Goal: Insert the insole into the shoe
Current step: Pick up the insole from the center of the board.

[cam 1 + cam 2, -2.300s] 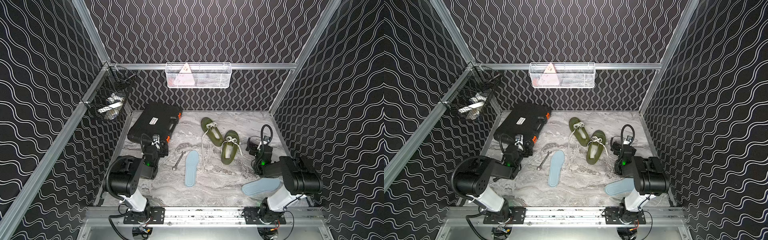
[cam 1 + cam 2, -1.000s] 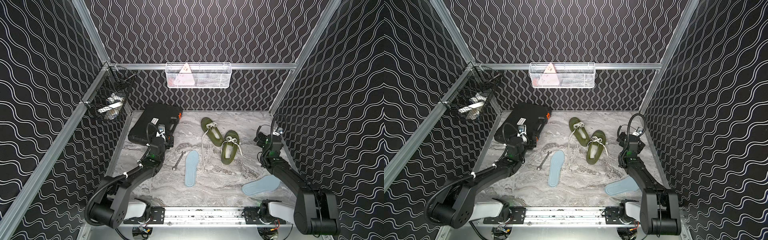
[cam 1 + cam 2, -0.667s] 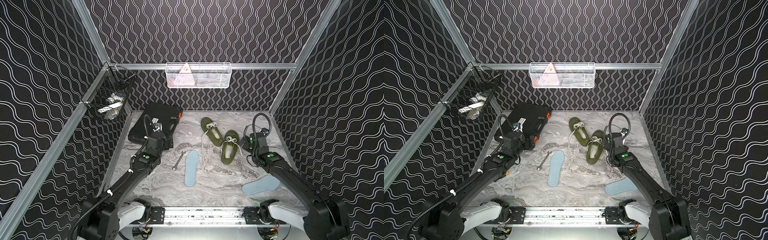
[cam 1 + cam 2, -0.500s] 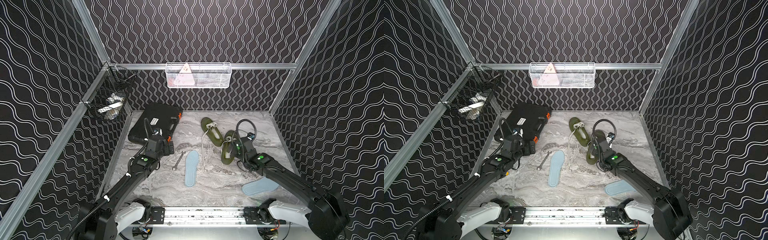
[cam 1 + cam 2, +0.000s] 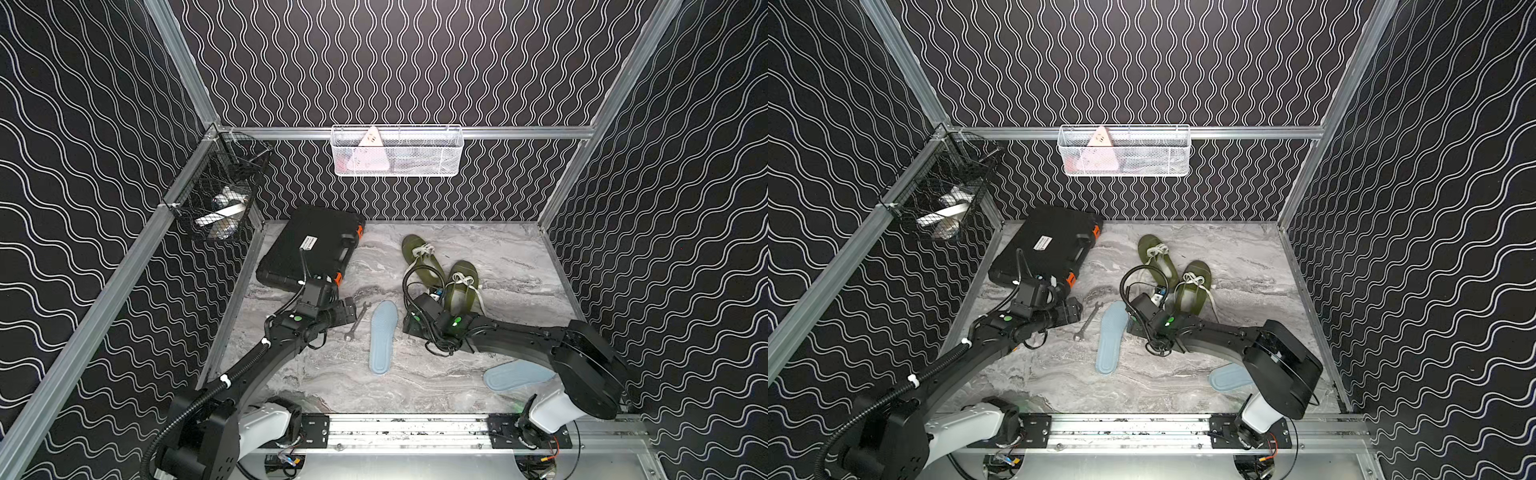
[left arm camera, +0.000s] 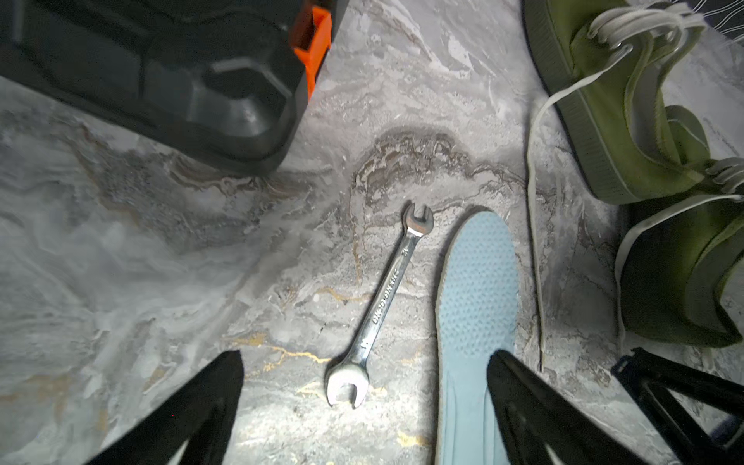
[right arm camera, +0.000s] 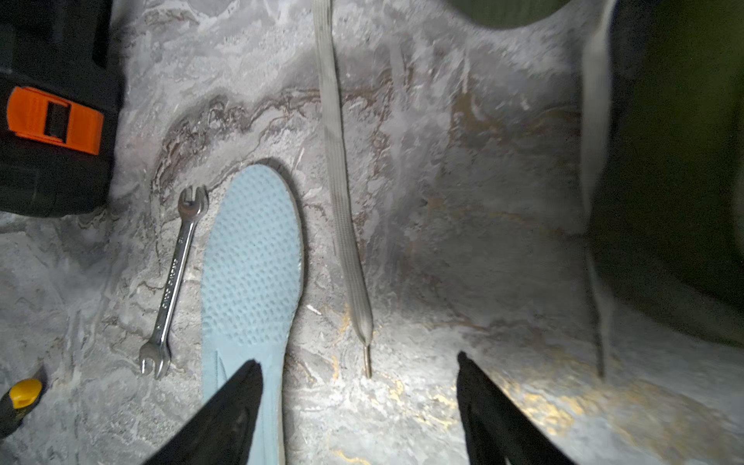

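A light blue insole (image 5: 382, 336) (image 5: 1112, 336) lies flat mid-table, with a second one (image 5: 517, 374) near the front right. Two olive green shoes (image 5: 417, 255) (image 5: 461, 286) with white laces sit behind them. My left gripper (image 5: 349, 311) (image 6: 364, 356) hovers open just left of the middle insole (image 6: 477, 282), both fingers clear of its edge. My right gripper (image 5: 409, 324) (image 7: 357, 358) is open low at that insole's (image 7: 251, 257) right side, beside its far half, holding nothing. The nearer shoe (image 7: 676, 161) lies beside it.
A steel wrench (image 5: 356, 318) (image 6: 386, 298) lies just left of the middle insole. A black tool case (image 5: 311, 249) with orange latches fills the back left. A loose shoelace (image 7: 342, 201) trails between insole and shoes. Wire baskets (image 5: 397, 151) (image 5: 216, 203) hang on the walls.
Both arms unfolded from the front corners and reached in toward the middle insole. The right gripper swung left past the shoes and came in beside the insole, its jaws narrowing a little.
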